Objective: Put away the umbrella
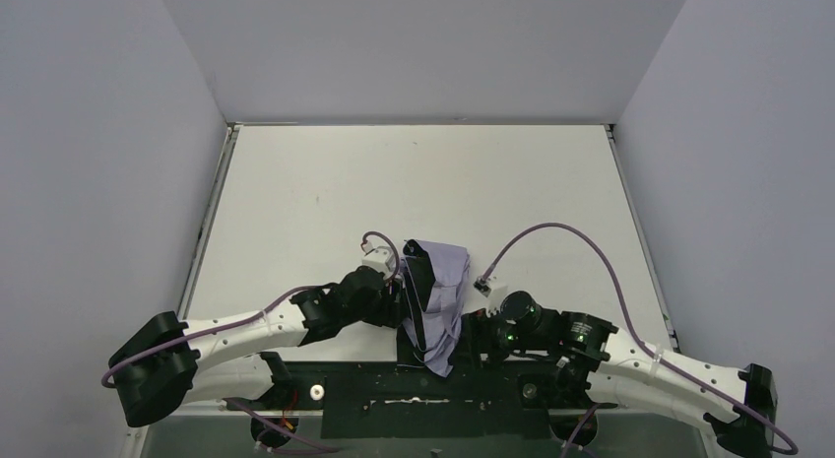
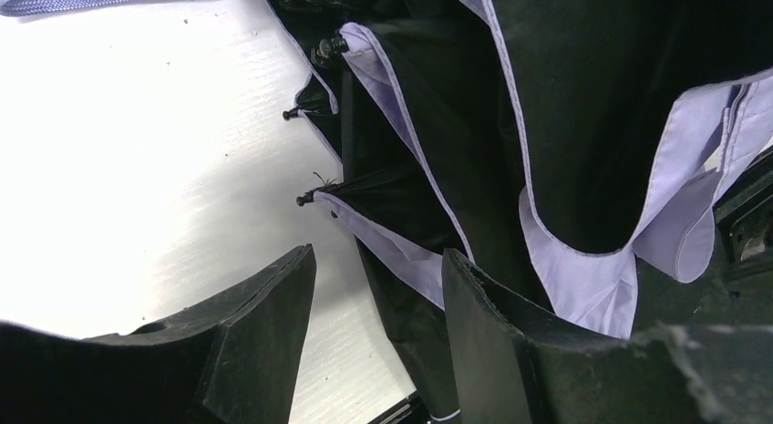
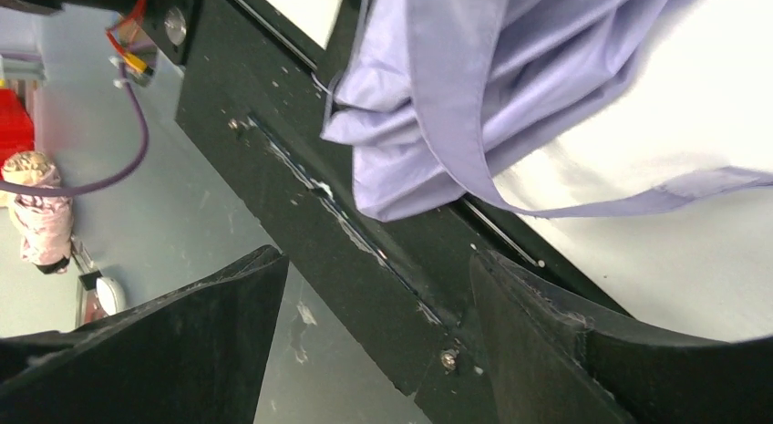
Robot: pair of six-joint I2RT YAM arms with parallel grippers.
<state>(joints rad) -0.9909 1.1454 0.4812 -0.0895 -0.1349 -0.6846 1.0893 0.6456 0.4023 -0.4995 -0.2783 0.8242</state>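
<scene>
Top external shows the umbrella (image 1: 438,300) crumpled at the tabletop's (image 1: 325,192) near edge. At that edge, the left end effector (image 2: 378,258) is spread, perhaps brushing its fabric; the right end effector (image 3: 376,255) is spread, pinching nothing.

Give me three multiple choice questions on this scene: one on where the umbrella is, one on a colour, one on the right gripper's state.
1. Where on the table is the umbrella?
A far edge
B near edge, draped over the black base plate
C left corner
2. The umbrella's inner side is:
A red
B white
C black
3. The right gripper is:
A open and empty
B shut on the umbrella
C out of view

Key: 1 B, the fabric overhangs the plate in the top view. 2 C, the left wrist view shows black lining. 3 A, its fingers stand apart with nothing between them.
</scene>
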